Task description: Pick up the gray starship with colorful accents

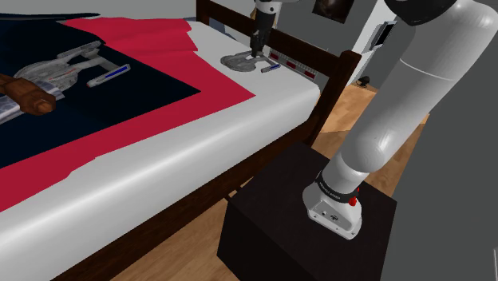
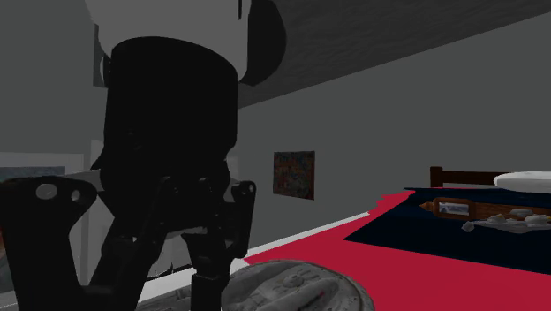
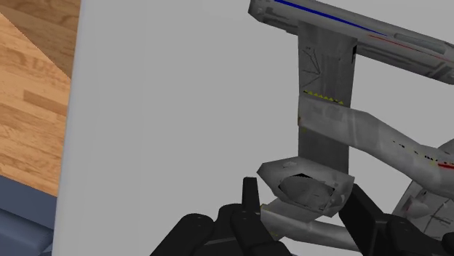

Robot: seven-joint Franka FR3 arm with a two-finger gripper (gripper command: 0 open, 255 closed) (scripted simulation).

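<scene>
gripper (image 3: 304, 198) sits low over gray starship (image 3: 325, 116) on the bed (image 1: 199, 152).

Tally taken from the bedside.

- Starships: two, namely the gray starship (image 1: 247, 60) on the bare white part of the bed and a second starship (image 1: 73, 68) on the dark blue cover (image 1: 128, 100).
- Brown object (image 1: 32, 94), kind unclear: one.
- Bed (image 1: 199, 152): one.
- Covers: two, the dark blue and one red cover (image 1: 231, 92).
- Robot arm (image 1: 423, 80): one, carrying one gripper (image 1: 256, 53), on one stand (image 1: 271, 231).
- Wall pictures (image 2: 294, 175): at least two.
</scene>
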